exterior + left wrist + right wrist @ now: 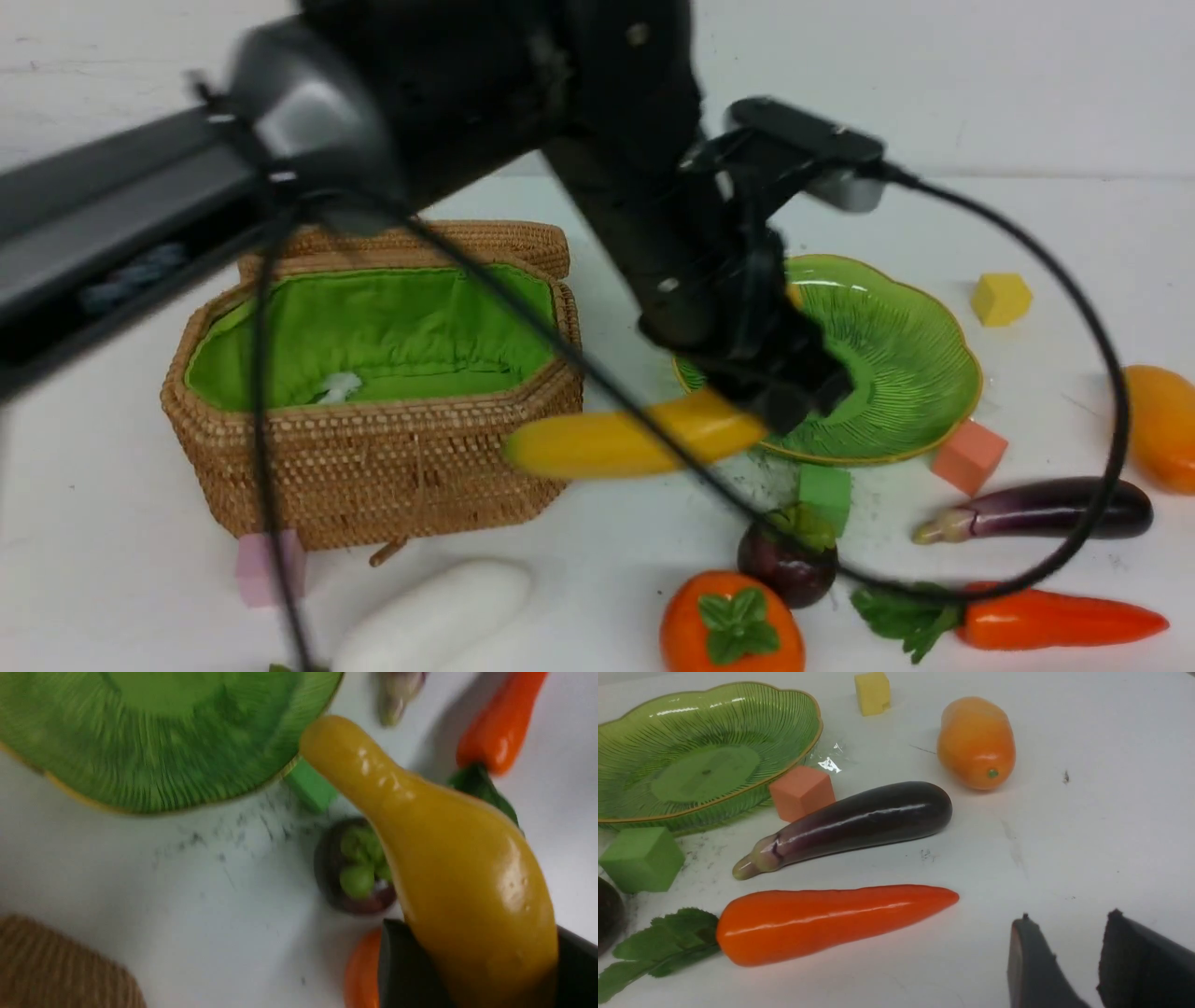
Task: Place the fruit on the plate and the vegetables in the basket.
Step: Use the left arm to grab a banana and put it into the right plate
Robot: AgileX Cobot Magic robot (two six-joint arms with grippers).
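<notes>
Between basket and plate, my left claw is clamped on the banana, holding it off the table. My right claw hangs partly open and empty, near the carrot.

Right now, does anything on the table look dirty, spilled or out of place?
Yes. Dark scuff marks smear the table beside the plate, and a scrap of clear film lies by the salmon cube.
</notes>
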